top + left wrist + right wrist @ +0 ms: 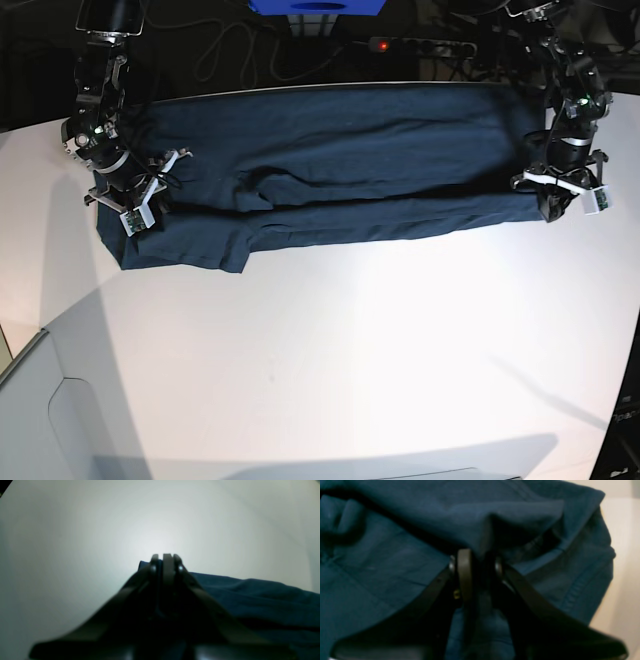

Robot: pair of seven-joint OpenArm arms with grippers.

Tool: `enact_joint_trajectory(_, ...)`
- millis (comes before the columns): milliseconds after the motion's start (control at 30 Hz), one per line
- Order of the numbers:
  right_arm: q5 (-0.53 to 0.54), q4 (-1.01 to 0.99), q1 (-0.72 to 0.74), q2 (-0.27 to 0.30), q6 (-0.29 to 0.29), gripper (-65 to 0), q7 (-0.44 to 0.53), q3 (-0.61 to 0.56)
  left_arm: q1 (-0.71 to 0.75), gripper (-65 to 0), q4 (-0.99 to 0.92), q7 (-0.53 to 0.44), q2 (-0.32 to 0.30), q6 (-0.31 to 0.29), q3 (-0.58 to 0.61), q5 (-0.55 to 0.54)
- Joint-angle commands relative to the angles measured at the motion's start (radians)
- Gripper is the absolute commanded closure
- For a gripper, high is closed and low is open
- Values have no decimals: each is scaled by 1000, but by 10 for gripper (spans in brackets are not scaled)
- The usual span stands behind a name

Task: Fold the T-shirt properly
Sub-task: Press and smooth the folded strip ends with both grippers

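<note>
The dark navy T-shirt (340, 160) lies as a long band across the far part of the white table (330, 340), one sleeve sticking out at its front left. My left gripper (553, 207) is at the band's right end. In the left wrist view its fingertips (166, 558) are pressed together over a fabric corner (143, 565), shut on the T-shirt (250, 595). My right gripper (148, 207) is at the left end by the sleeve. Up close it (477, 557) is closing on a raised fold of the T-shirt (382, 562).
Behind the table are dark floor, cables, a power strip with a red light (380, 44) and a blue object (318, 6). The table's left edge (25, 350) drops to a grey surface at the lower left.
</note>
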Motion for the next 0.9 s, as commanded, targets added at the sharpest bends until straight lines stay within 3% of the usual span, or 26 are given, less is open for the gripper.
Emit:
enact_joint_trajectory(0,11,24,9,13,18,-44,21,8,-9,0,17,-22,-16,-1,-7,-7)
enact_joint_trajectory(67,11,51,1,14,18,0,21,10,-9,0,17,-22,-19,-1,-7,-7)
enact_joint_trajectory(567,11,327,-80,14,19,-3,21,11,-10,0,29,-22,-25,-1,-7,-10)
enact_joint_trajectory(867,10,359,-128,31,19,-3,21,11,-10,0,32,-22,-27,-1,-9,-12)
